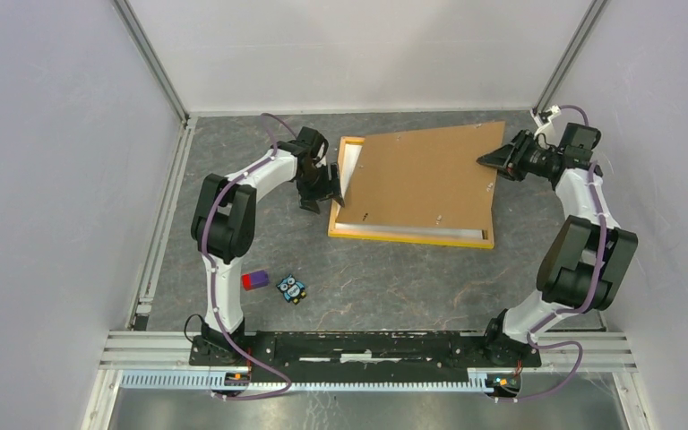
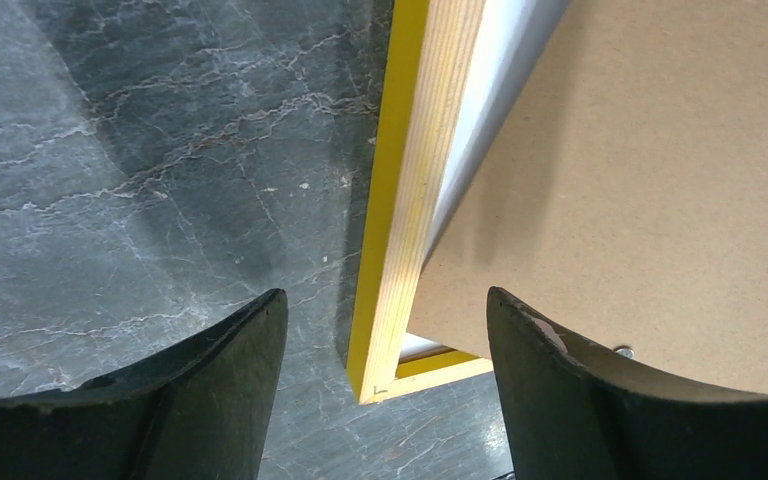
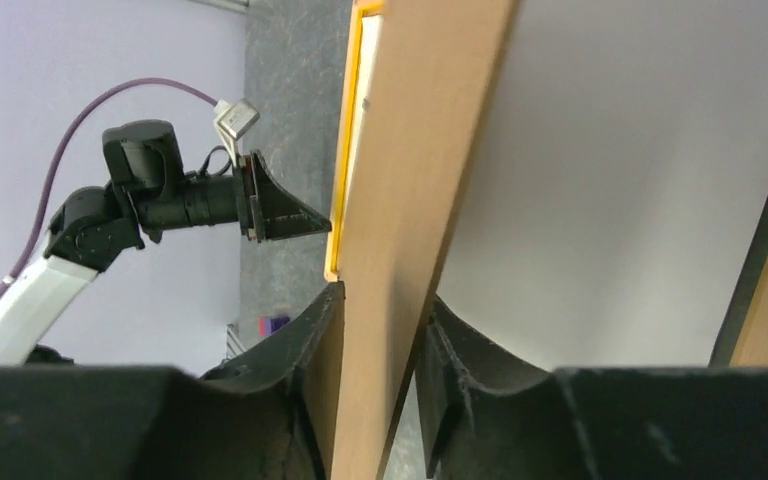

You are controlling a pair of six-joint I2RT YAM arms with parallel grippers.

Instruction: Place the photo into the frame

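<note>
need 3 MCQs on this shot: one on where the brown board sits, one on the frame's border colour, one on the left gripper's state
1. Where is the brown board relative to the frame?
A) entirely beside it
B) askew on top of it
C) underneath it

2. What colour is the frame's border?
A) black
B) yellow
C) red

3. What state is the left gripper in?
A) open, holding nothing
B) shut on the board
C) shut on the frame

Answers:
1 B: the top view shows the board overlapping the frame at an angle.
2 B: the left wrist view shows a yellow outer edge.
3 A: in the left wrist view its fingers stand wide apart and clamp nothing.
</note>
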